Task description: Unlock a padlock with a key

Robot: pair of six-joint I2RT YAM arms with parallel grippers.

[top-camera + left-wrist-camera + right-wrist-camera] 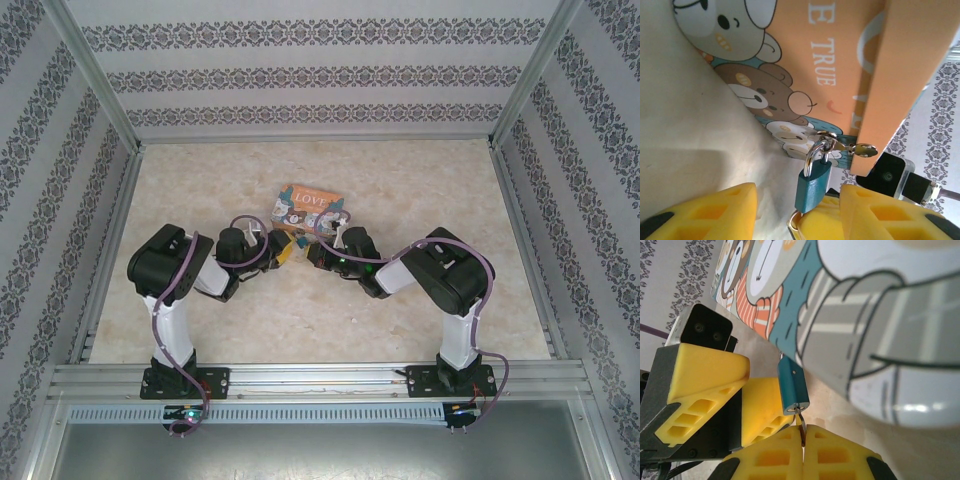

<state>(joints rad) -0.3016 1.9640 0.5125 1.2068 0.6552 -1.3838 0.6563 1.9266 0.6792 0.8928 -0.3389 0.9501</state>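
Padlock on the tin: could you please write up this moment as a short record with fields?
padlock: teal body, small beside the tin
shackle: silver, hooked onto the tin, looks closed
tin: orange lid, "LOVE" lettering, cartoon animals
key: tip at the padlock's underside, apparently in the keyhole
right tool: shut on the key, just below the padlock
left tool: open, one finger on each side of the padlock, touching neither side

The key is mostly hidden between the right tool's yellow fingers. The tin runs off the top edge.
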